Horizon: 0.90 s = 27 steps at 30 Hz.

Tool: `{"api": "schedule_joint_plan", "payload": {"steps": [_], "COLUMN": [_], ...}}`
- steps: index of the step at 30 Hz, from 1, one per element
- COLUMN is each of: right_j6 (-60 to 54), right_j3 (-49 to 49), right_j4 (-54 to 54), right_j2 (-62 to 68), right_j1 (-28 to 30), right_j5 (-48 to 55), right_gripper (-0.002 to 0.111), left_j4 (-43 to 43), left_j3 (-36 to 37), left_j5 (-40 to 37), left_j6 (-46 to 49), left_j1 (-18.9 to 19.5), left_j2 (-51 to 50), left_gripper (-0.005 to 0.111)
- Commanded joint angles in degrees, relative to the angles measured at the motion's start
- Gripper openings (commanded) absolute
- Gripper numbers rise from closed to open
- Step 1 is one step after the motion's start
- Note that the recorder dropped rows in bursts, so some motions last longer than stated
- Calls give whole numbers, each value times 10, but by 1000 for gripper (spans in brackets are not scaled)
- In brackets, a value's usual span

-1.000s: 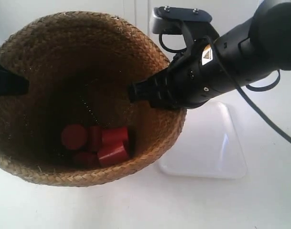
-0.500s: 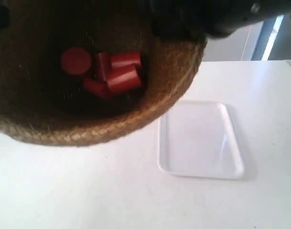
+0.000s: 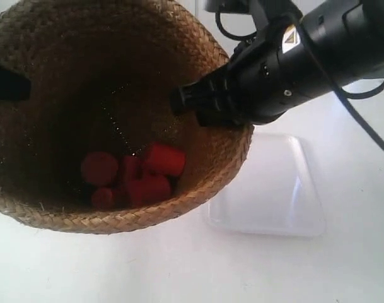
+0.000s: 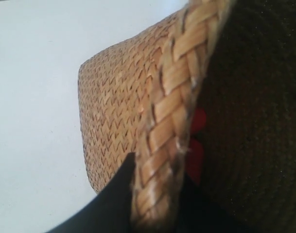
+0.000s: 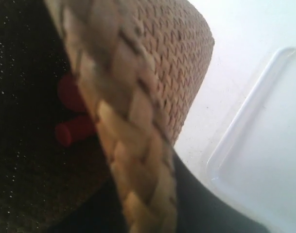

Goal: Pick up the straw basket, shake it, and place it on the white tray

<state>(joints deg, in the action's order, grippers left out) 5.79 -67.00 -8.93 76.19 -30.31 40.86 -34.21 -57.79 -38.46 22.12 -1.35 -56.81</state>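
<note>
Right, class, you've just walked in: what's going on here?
A two-armed robot holds the straw basket by its rim, the left gripper clamped on one side, the right gripper on the opposite side. The basket seems raised off the table, red cylinders lying in its bottom. The white tray lies beside it; the basket is not on it yet.
</note>
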Motion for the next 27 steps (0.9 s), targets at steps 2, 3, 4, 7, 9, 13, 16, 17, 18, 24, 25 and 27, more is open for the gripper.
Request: {"api": "schedule_joint_plan", "payload": {"steps": [2, 3, 4, 7, 9, 13, 16, 17, 18, 24, 25, 27], "right_j6": [-14, -10, -7, -6, -6, -7, -41, -46, -46, 6, 7, -31], "right_j3": [40, 47, 52, 58, 58, 54, -38, -84, -127, 13, 14, 14], "right_j4": [16, 16, 16, 16, 16, 16, 16, 16, 13, 10, 9, 1], "right_j2": [6, 6, 6, 6, 6, 5, -25, -43, -63, -34, -28, -33], "right_j1": [5, 5, 5, 5, 5, 5, 5, 5, 5, 8, 11, 6], "right_j5": [-29, -35, -41, -49, -53, -67, 21, 47, 58, -13, 4, 2], "right_gripper": [0, 0, 0, 0, 0, 0, 0, 0, 0, 0, 0, 0], "left_j4": [-11, -11, -11, -11, -11, -15, -30, -34, -40, -14, -14, -40], "left_j3": [4, 11, 18, 39, 45, 44, -39, -71, -116, -20, -19, -23], "left_j5": [-4, -4, -4, 9, 14, 29, -15, -32, -48, -33, -40, -36], "left_j6": [13, 13, 13, 15, 15, 15, 15, 15, 15, -22, -3, 33], "left_j1": [0, 0, 0, 0, 0, 0, 0, 0, 0, 1, 1, -1], "left_j2": [7, 7, 7, 7, 7, 7, 26, 36, 46, 1, 1, 11], "left_gripper": [0, 0, 0, 0, 0, 0, 0, 0, 0, 0, 0, 0]}}
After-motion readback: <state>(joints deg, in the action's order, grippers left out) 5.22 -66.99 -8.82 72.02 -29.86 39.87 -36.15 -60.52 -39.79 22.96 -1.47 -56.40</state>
